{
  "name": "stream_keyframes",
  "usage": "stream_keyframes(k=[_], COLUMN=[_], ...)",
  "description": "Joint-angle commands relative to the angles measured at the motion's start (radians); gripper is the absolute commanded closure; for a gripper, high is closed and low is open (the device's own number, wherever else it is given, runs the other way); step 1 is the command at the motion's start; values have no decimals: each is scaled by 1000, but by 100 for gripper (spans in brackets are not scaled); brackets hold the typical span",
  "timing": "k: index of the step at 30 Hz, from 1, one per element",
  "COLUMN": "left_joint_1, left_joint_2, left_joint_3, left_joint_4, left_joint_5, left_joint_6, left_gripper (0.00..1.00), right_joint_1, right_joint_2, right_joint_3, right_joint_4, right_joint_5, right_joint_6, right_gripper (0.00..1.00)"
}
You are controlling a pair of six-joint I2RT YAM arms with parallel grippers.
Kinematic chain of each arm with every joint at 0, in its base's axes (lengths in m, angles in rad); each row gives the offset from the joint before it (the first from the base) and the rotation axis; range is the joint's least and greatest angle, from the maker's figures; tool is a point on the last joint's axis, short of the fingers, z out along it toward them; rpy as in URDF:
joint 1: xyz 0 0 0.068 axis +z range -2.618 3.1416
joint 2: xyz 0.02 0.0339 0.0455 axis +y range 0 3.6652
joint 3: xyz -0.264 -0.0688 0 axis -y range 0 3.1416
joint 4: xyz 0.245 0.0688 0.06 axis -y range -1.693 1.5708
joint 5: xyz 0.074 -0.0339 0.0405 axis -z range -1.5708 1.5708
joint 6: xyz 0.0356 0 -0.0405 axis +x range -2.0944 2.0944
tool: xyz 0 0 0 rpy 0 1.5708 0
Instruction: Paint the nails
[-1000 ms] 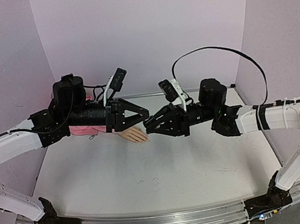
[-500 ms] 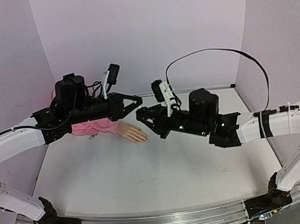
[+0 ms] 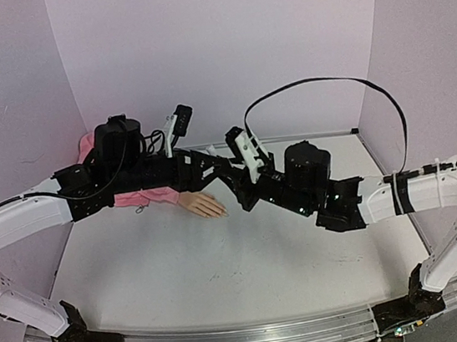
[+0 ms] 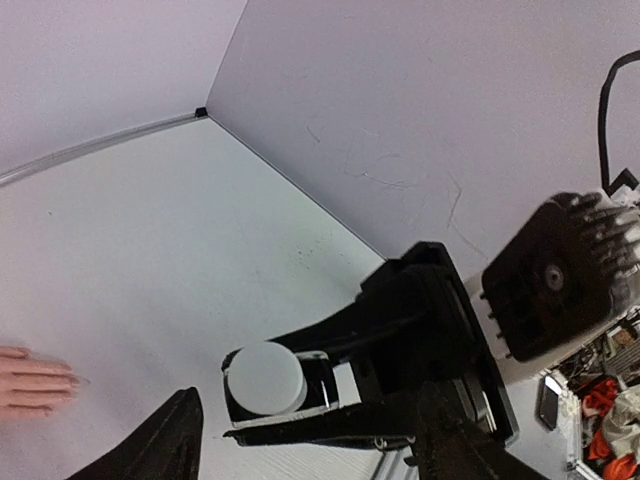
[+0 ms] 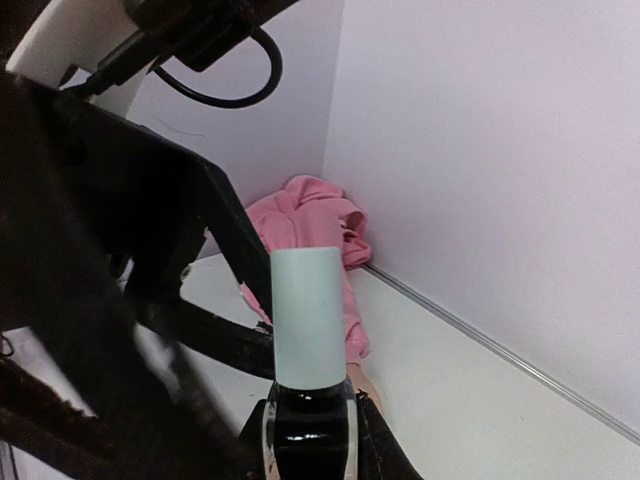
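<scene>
The beige mannequin hand (image 3: pixel 204 205) lies flat on the table, its pink sleeve (image 3: pixel 141 198) running left under my left arm. Its nails (image 4: pixel 68 379) are too small to judge. My right gripper (image 5: pixel 308 440) is shut on a dark glass polish bottle (image 5: pixel 308 432) with a pale cap (image 5: pixel 305 315), held in the air above and to the right of the hand. My left gripper (image 4: pixel 300 450) is open, one black finger (image 4: pixel 160 445) on each side of the cap (image 4: pixel 265 377), not touching it. In the top view the two grippers (image 3: pixel 220 168) meet just behind the hand.
Purple walls close the table (image 3: pixel 224 264) at the back and on both sides. The bunched end of the sleeve (image 5: pixel 315 210) lies in the back left corner. A black cable (image 3: pixel 318 83) loops above my right arm.
My left gripper was shut half a second ago and now stands open. My right gripper has carried the bottle up and left until its cap sits between the left fingers.
</scene>
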Motion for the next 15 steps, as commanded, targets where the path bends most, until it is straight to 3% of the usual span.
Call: stream_keyframes(k=[1, 4, 8, 11, 15], left_joint_1=[-1, 2, 8, 6, 3], left_joint_2=[-83, -125, -151, -128, -90], left_joint_3=[25, -2, -43, -36, -8], left_joint_4=[-1, 20, 102, 155, 183], left_joint_5=[66, 105, 181, 287, 406], left_joint_6=[57, 73, 56, 39, 32], left_gripper=[19, 9, 9, 12, 25], right_joint_1=[-102, -191, -227, -227, -227], right_joint_2=[-95, -104, -73, -44, -25], right_joint_3=[21, 17, 53, 64, 57], right_joint_4=[-17, -15, 9, 89, 198], right_joint_5=[-514, -831, -1132, -1247, -1272], right_joint_6=[112, 233, 327, 420, 509], right_gripper=[100, 100, 100, 100, 100])
